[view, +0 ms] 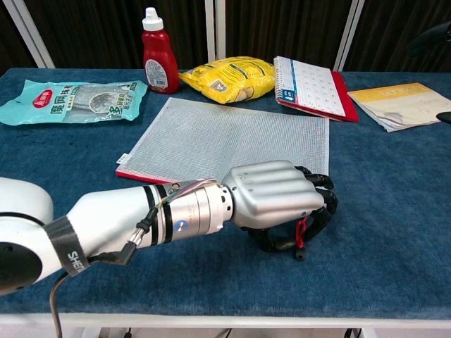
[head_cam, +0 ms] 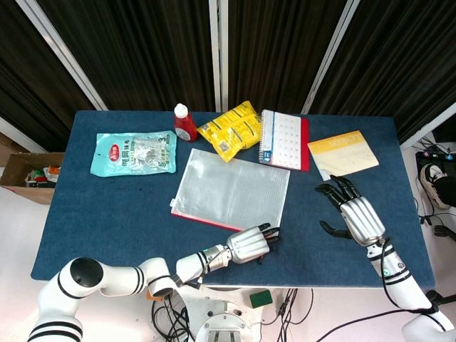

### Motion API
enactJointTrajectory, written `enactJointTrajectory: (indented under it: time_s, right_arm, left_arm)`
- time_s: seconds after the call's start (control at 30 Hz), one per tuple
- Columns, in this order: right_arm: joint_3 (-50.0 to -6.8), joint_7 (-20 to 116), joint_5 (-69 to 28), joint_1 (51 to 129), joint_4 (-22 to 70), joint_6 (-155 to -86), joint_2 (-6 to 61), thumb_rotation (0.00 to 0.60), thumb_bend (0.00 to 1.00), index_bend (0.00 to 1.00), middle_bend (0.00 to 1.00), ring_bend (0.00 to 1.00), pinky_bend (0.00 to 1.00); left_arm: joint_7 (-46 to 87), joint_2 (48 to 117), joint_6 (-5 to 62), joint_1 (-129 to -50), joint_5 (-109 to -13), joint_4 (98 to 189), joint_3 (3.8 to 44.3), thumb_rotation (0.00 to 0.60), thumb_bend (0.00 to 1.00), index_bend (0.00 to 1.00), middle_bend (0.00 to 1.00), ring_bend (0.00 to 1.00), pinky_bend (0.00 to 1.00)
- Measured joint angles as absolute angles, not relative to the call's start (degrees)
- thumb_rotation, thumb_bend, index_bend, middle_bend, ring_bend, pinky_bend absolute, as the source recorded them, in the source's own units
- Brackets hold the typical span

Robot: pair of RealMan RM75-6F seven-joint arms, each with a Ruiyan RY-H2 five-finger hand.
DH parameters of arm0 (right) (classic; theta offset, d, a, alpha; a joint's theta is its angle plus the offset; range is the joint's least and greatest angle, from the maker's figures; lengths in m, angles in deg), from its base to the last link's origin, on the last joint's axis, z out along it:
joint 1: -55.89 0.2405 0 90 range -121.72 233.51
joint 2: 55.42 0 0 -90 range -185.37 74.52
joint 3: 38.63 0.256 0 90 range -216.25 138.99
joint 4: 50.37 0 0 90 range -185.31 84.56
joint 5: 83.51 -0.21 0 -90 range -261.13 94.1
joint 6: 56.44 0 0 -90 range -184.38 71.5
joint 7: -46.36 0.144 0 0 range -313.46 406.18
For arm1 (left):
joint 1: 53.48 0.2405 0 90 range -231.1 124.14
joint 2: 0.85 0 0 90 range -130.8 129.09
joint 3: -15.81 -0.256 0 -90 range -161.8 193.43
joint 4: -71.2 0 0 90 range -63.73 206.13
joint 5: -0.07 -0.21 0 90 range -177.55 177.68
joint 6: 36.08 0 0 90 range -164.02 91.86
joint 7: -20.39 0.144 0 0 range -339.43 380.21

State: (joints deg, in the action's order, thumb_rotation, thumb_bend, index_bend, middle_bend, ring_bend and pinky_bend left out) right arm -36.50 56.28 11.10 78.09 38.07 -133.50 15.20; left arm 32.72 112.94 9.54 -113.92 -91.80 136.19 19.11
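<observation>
Left robot hand [view: 278, 201] of mine curls around a small red tag [view: 301, 231] at the near corner of the silvery mesh zip pouch [view: 229, 141]; right robot hand [head_cam: 353, 210] spread wide.

back row: cleaning-cloth packet [head_cam: 134, 153] far left, then bottle [head_cam: 185, 122], chip bag [head_cam: 230, 130], notebook [head_cam: 284, 140], paper pad [head_cam: 344, 154] far right
centre: mesh pouch [head_cam: 231, 188] on bench [head_cam: 85, 228]
front: left hand [head_cam: 254, 244] at pouch's near corner; right hand [head_cam: 354, 211] before pad
</observation>
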Motion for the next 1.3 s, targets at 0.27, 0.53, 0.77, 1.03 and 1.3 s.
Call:
enactJointTrajectory:
  time_s: [0.27, 0.53, 0.77, 1.03, 1.3]
  right_arm:
    - [-36.59, 55.87, 11.28, 78.07, 38.38, -133.43, 15.21, 0.6, 0.25, 0.21, 0.22, 0.03, 0.11]
    - [-36.57, 55.76, 11.43, 77.68, 38.74, -134.15, 14.95, 0.6, 0.25, 0.21, 0.22, 0.03, 0.11]
    - [-35.98, 56.28, 11.27, 77.85, 38.93, -134.35, 14.46, 0.6, 0.25, 0.21, 0.22, 0.03, 0.11]
    - [-35.63, 56.22, 10.96, 79.09, 40.33, -132.05, 12.88, 0.6, 0.31, 0.26, 0.25, 0.07, 0.17]
    - [-36.12, 51.68, 11.0, 81.97, 42.98, -125.87, 13.15, 0.6, 0.33, 0.38, 0.31, 0.11, 0.25]
  left_arm:
    - [31.82, 113.6, 11.36, -113.1, -92.21, 134.79, 18.42, 0.6, 0.45, 0.56, 0.2, 0.08, 0.17]
    - [30.68, 112.95, 13.62, -111.83, -92.25, 135.21, 18.08, 0.6, 0.53, 0.57, 0.21, 0.08, 0.17]
    - [28.63, 111.32, 18.45, -110.03, -92.84, 137.21, 18.42, 0.6, 0.54, 0.57, 0.21, 0.08, 0.17]
    - [23.07, 108.3, 28.23, -105.73, -93.27, 142.86, 19.67, 0.6, 0.54, 0.57, 0.2, 0.08, 0.17]
    - [16.6, 105.4, 34.75, -101.02, -91.43, 151.32, 22.17, 0.6, 0.54, 0.57, 0.15, 0.06, 0.17]
